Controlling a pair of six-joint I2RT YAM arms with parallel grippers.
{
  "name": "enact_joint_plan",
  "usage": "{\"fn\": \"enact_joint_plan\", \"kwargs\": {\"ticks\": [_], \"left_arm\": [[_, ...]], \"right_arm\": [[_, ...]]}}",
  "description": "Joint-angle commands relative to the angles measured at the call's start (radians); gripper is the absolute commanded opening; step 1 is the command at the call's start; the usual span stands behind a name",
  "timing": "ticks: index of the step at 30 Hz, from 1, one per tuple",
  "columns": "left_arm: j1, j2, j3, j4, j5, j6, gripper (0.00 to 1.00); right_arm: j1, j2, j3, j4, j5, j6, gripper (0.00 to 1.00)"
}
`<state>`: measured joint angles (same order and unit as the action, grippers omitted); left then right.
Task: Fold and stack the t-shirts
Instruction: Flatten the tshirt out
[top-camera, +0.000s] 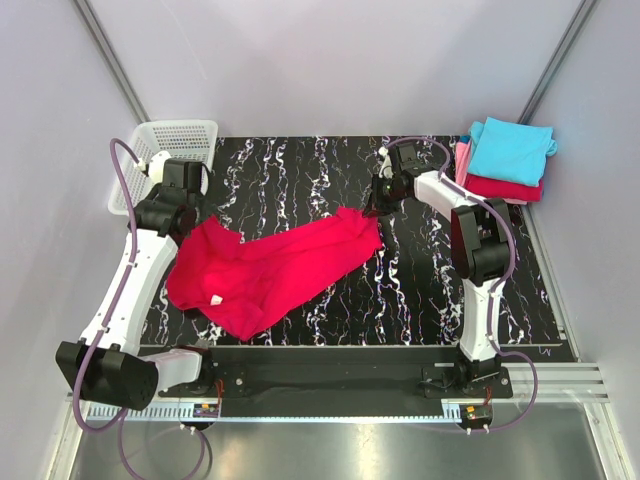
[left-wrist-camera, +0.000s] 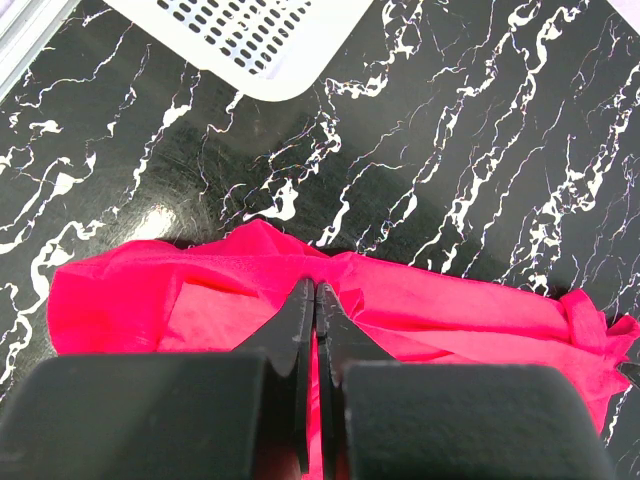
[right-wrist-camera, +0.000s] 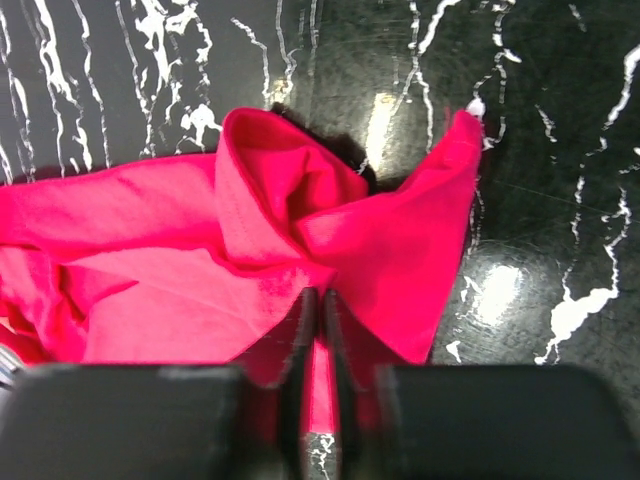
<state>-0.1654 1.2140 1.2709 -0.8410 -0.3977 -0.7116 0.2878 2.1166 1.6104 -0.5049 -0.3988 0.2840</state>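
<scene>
One unreadable tag (top-camera: 215, 299) on crimson shirt (top-camera: 290, 265)

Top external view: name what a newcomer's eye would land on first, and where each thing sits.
The crimson-red shirt grabs attention first, sprawled crumpled across the middle-left of the black marbled table, with the left tool pinching its far left edge and the right tool pinching its far right corner. Next come the folded stack at the far right corner, turquoise shirt on top, and the white mesh basket at the far left corner.
</scene>
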Motion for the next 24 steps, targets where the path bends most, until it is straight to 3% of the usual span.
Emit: {"fn": "enact_joint_plan", "kwargs": {"ticks": [1, 3, 9, 16, 24], "left_arm": [[0.004, -0.01, 0.001, 0.039, -0.02, 0.008, 0.0], [0.004, -0.01, 0.002, 0.039, -0.018, 0.008, 0.0], [0.004, -0.024, 0.008, 0.036, -0.006, 0.021, 0.0], [0.004, -0.113, 0.111, -0.009, 0.006, 0.121, 0.0], [0.004, -0.27, 0.304, -0.053, 0.152, 0.279, 0.0]], "right_arm": [[0.005, -0.007, 0.04, 0.026, -0.051, -0.002, 0.09], [0.005, -0.02, 0.031, 0.025, -0.034, -0.002, 0.0], [0.007, -0.171, -0.05, 0.016, 0.081, -0.008, 0.0], [0.007, -0.625, -0.179, -0.085, 0.311, -0.051, 0.0], [0.005, -0.974, -0.09, -0.254, 0.457, -0.124, 0.0]]}}
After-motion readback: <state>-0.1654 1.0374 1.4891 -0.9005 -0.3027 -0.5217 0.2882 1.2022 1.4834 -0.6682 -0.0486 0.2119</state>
